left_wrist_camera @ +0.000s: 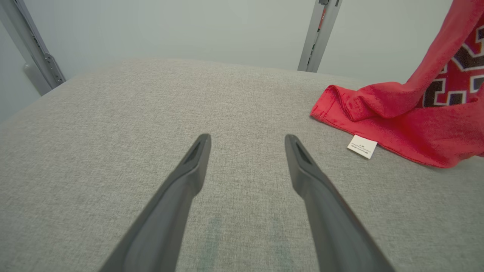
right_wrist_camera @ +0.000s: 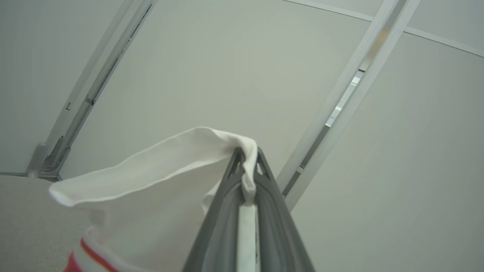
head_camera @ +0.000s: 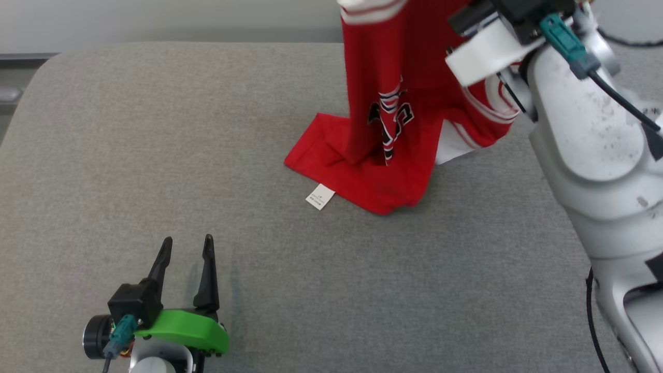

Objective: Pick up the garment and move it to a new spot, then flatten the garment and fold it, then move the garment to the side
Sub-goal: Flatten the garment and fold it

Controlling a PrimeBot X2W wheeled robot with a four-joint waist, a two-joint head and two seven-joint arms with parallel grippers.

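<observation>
Pick-up was in hand: the garment (head_camera: 383, 155), clamped in the right claw (right_wrist_camera: 247, 162), was hung with its tail on the tabletop (head_camera: 155, 129); the left claw (head_camera: 187, 241) was held apart. A carry to a new spot was judged due next.

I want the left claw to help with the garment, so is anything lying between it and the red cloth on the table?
Nothing visible does. Only bare grey table lies between the open left claw and the red garment; the garment's own white tag sits at its near edge.

One garment (head_camera: 383, 181); one tag (head_camera: 320, 196); one grey surface (head_camera: 155, 129); left gripper (head_camera: 187, 240) plus right gripper (right_wrist_camera: 247, 158): two.
</observation>
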